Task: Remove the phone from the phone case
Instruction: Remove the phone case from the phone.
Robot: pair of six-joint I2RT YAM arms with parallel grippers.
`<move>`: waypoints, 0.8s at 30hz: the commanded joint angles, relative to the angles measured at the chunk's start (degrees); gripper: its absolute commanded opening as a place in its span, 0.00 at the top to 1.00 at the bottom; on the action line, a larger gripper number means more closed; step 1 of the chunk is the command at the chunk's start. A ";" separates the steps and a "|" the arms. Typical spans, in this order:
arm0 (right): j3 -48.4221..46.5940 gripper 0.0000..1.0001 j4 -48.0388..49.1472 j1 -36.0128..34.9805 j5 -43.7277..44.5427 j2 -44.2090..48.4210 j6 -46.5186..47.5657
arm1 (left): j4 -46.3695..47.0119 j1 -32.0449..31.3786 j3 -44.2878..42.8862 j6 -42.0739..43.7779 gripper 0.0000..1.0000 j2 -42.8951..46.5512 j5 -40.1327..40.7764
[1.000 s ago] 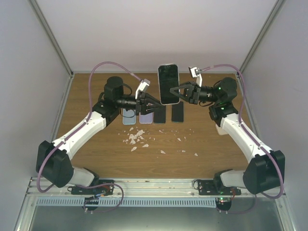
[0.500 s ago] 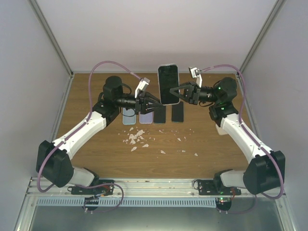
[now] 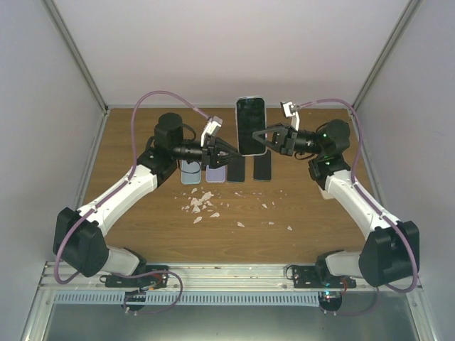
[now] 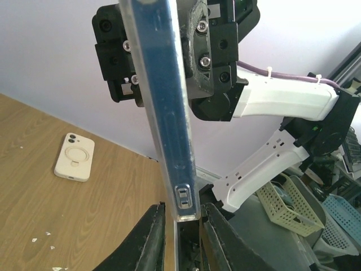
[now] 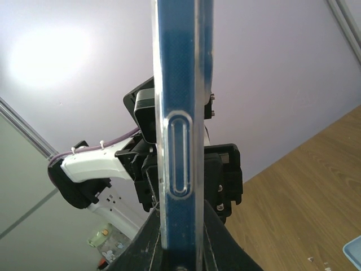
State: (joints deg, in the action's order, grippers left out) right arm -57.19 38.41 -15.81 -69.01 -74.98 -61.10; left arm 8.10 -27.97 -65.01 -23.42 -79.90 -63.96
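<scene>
No lettering, brand, number or sign can be read in any view. From above, the phone (image 3: 251, 126) shows only a dark, blank screen, and the wrist cameras see just its bare edge. The white phone (image 4: 73, 157) lying on the table (image 4: 34, 209) bears a plain ring and no words.

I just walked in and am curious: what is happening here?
A phone in its clear case is held up above the table. The right hand is clamped on one long edge. The left hand has its fingers either side of the opposite edge; whether it grips is unclear. The phone is not out yet.
</scene>
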 commanded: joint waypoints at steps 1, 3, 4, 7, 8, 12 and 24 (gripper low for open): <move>0.19 0.99 12.44 0.03 -1.52 1.93 -6.90 | -2.16 1.36 0.53 1.62 0.83 -1.46 5.57; 0.83 0.99 14.95 0.08 -1.64 1.94 -8.93 | -2.29 1.75 0.74 1.62 0.84 -1.65 5.92; 1.09 0.99 16.70 0.02 -1.59 1.94 -10.36 | -2.42 1.97 0.81 1.67 0.84 -1.75 6.28; 1.83 1.00 19.78 0.03 -1.26 1.84 -12.92 | -3.64 2.26 0.87 2.50 0.85 -2.01 7.56; 1.98 0.99 20.62 0.03 -1.16 1.85 -13.65 | -4.28 2.38 0.78 2.83 0.86 -2.16 8.01; 2.98 0.99 24.56 0.02 -0.89 1.83 -17.01 | -5.28 2.65 0.70 3.43 0.87 -2.57 9.61; 5.05 0.99 30.20 -0.20 -0.23 2.28 -21.55 | -6.20 3.09 -0.20 3.02 0.89 -4.68 12.48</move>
State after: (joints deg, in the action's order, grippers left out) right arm -51.64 58.22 -15.27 -67.57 -75.20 -78.65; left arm 5.08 -26.09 -65.58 -20.32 -82.17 -58.11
